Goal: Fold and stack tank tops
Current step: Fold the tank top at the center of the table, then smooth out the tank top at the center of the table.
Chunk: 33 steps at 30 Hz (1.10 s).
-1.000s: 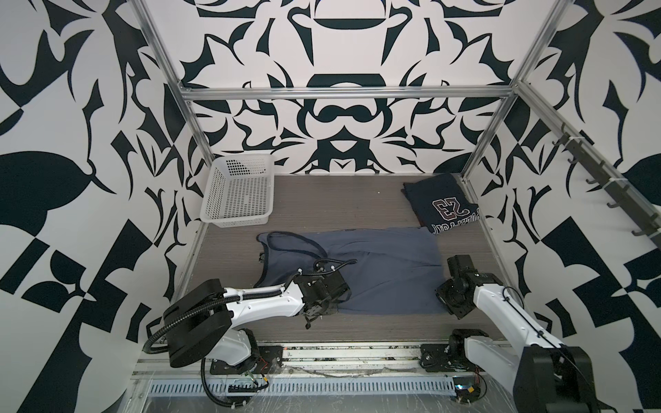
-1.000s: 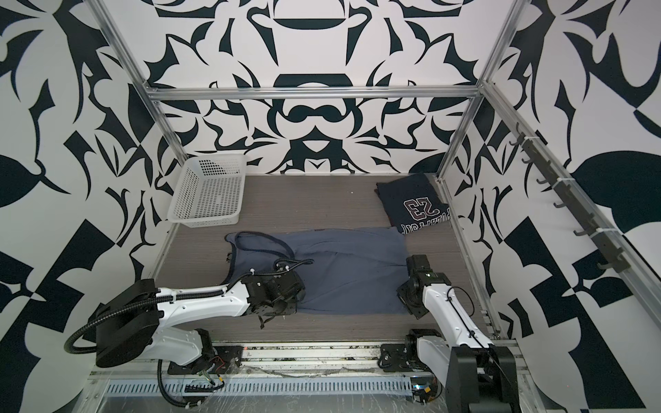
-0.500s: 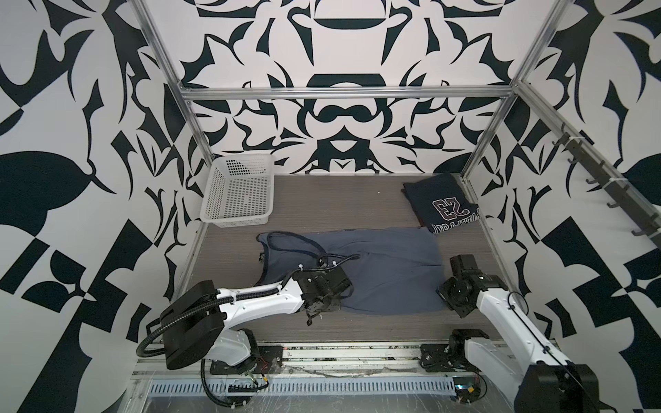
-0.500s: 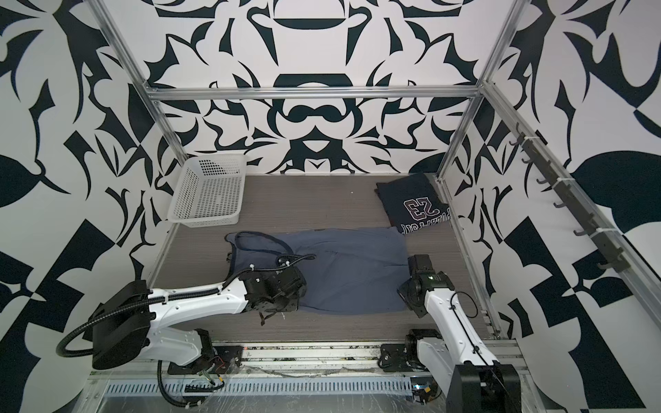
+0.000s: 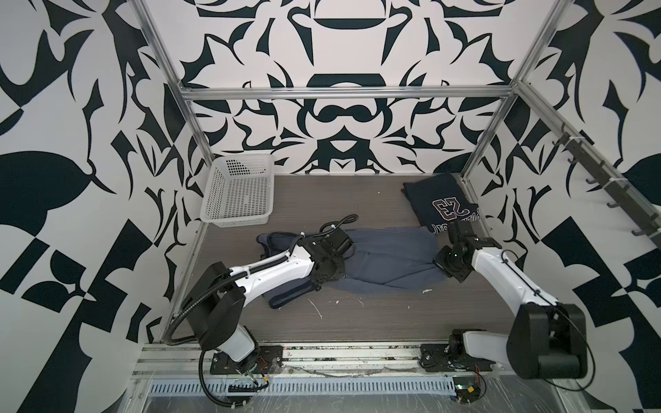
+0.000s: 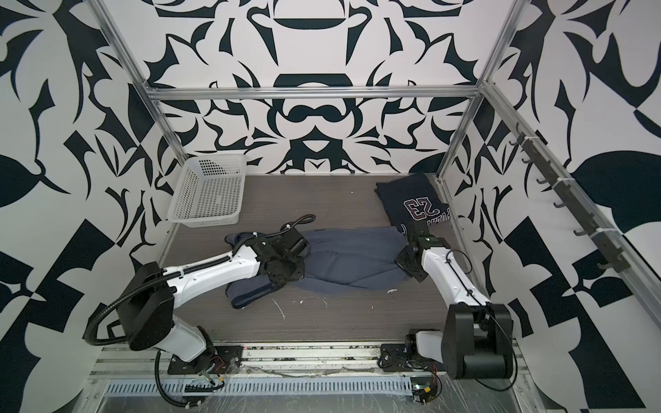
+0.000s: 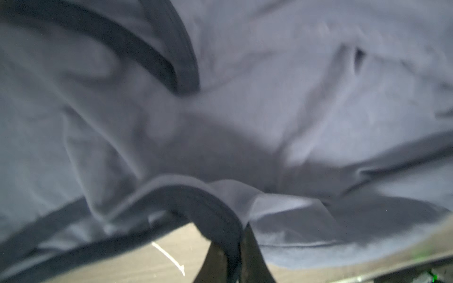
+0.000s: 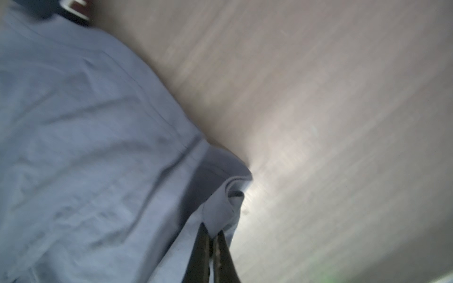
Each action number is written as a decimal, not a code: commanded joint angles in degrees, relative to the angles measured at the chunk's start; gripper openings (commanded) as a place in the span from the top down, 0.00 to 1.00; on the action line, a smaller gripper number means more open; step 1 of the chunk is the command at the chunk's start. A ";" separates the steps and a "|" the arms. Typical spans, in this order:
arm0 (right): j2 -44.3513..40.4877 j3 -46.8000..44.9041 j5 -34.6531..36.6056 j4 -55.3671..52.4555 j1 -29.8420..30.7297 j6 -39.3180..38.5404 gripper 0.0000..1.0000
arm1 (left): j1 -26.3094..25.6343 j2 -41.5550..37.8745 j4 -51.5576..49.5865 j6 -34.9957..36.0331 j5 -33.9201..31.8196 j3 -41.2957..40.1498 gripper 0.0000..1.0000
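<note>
**A:** Where is the grey-blue tank top (image 5: 390, 262) relative to the fingers?

**B:** It lies bunched in the middle of the table (image 5: 375, 321). The left gripper (image 7: 232, 252) is pinched almost closed on its dark trim at the left end. The right gripper (image 8: 211, 239) is clamped tight on a hem corner at the right end.

**A:** What do the views show differently?

**B:** Only the wrist views show the grips. Both top views hide the jaws but show the navy tank top (image 5: 438, 202) folded in the far right corner and the basket (image 5: 238, 195) far left.
</note>
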 commanded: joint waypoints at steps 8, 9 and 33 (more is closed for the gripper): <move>9.60 6.34 -0.88 6.93 -1.54 -4.10 0.96 | 7.45 9.41 -0.93 3.79 3.53 6.46 0.85; 10.25 6.64 -1.16 7.44 -1.53 -4.41 0.95 | 7.83 9.79 -0.54 3.70 3.52 6.50 0.85; 6.22 5.59 -5.73 6.82 10.40 -12.16 0.49 | -0.03 10.45 3.98 5.96 -5.42 10.31 0.47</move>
